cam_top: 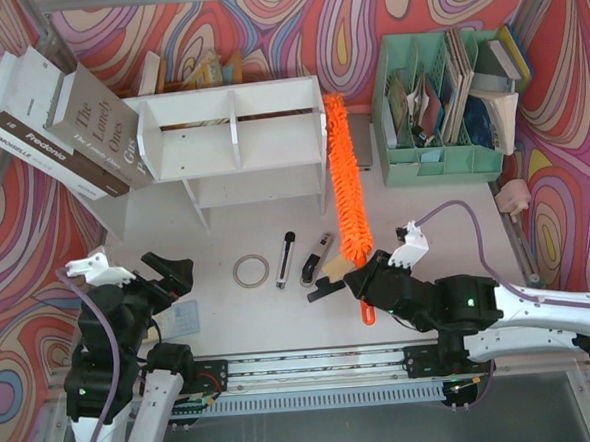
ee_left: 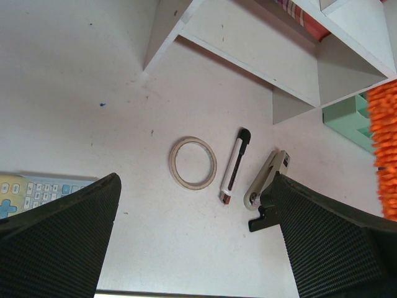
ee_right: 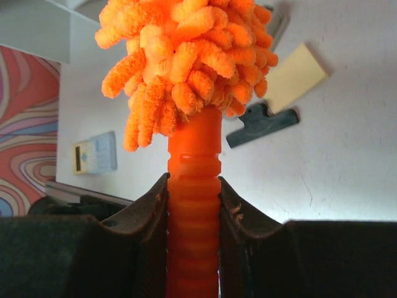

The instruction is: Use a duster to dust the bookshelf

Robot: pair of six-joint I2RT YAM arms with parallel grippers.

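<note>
Orange duster (cam_top: 344, 178) clamped by ribbed handle in my right claw (ee_right: 193, 205). Fluffy head stretches away along right end of white bookshelf (cam_top: 232, 135), strands just beside its side panel. Head is held up off bench (cam_top: 444, 207). My left claw (cam_top: 174, 275) spread wide, holding nothing, above bench near tape ring (ee_left: 193, 162).

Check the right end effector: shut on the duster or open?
Right end effector shut on the duster: fingers clamp its ribbed handle.
</note>
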